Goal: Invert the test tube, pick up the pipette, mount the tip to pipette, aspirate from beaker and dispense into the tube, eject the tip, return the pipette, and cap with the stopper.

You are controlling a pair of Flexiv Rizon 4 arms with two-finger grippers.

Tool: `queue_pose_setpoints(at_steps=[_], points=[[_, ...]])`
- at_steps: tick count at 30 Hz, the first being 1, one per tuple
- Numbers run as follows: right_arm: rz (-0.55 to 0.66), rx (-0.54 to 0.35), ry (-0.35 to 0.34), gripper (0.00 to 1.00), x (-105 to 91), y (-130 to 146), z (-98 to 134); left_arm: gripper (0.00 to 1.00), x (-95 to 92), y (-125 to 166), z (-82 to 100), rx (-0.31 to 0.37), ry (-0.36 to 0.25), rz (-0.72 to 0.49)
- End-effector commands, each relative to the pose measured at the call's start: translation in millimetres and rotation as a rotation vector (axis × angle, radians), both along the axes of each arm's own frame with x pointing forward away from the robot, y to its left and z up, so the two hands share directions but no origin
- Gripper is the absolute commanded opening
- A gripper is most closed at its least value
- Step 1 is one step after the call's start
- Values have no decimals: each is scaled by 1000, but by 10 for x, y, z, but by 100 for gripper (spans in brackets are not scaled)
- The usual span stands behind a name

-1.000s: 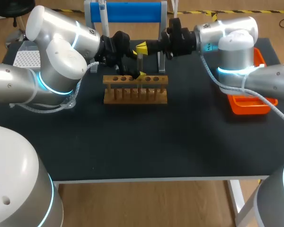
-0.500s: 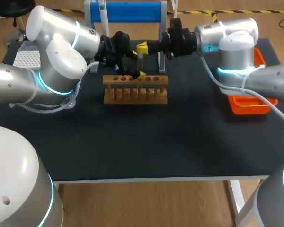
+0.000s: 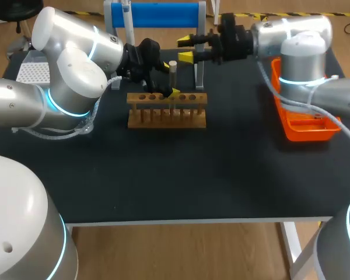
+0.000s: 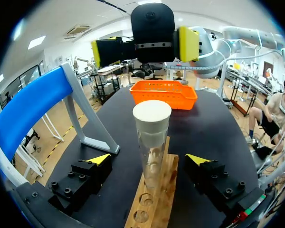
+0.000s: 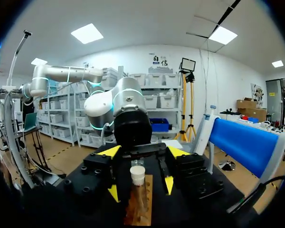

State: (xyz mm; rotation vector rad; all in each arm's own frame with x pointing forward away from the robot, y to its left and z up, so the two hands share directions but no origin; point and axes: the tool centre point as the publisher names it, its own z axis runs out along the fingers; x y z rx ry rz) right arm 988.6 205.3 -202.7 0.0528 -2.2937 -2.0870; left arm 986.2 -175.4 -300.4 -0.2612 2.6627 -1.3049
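The spread left tool [image 4: 148,160] and spread right tool [image 3: 187,48] should back away straight, not bumping the white-capped glass tube [image 4: 152,135] between them.

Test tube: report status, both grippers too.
Left gripper open, straddling the test tube, not touching. Right gripper open, apart, beyond the wooden rack. Tube upright in the rack, stopper on top. Nothing blocking it.
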Motion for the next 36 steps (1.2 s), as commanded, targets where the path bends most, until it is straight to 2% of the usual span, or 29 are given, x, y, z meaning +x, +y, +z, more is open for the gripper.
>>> queue_pose_setpoints(at_steps=[1, 7, 13, 16, 25, 36], points=[[-89, -70, 2, 100, -240, -528, 16, 100, 1, -3, 0, 1, 1, 0], [-189, -168, 42, 100, -333, -1002, -325, 100, 1, -3, 0, 1, 1, 0], [-230, -251, 74, 100, -469, -1187, -667, 100, 1, -3, 0, 1, 1, 0], [-249, -268, 86, 100, -496, -1227, -767, 100, 1, -3, 0, 1, 1, 0], [-249, -268, 86, 100, -496, -1227, -767, 100, 1, -3, 0, 1, 1, 0], [-249, -268, 86, 100, -496, -1227, -767, 100, -14, 298, -2, -11, 3, 99]])
